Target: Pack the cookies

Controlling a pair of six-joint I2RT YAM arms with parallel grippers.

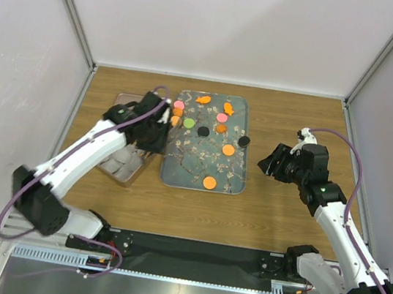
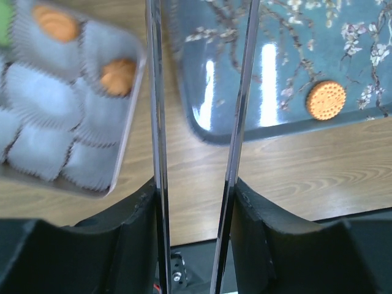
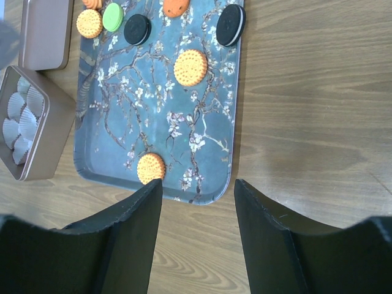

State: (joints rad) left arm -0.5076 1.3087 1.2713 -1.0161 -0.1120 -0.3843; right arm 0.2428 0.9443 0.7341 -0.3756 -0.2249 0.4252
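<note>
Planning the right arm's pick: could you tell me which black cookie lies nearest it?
The black cookie at the tray's right rim; the other black cookie lies mid-tray.

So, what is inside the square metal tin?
The tin holds white paper cups, two with orange cookies. From above the left arm covers part of it; the wrist view crops one side.

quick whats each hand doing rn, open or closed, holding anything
left hand: open, holding nothing
right hand: open, holding nothing
</note>
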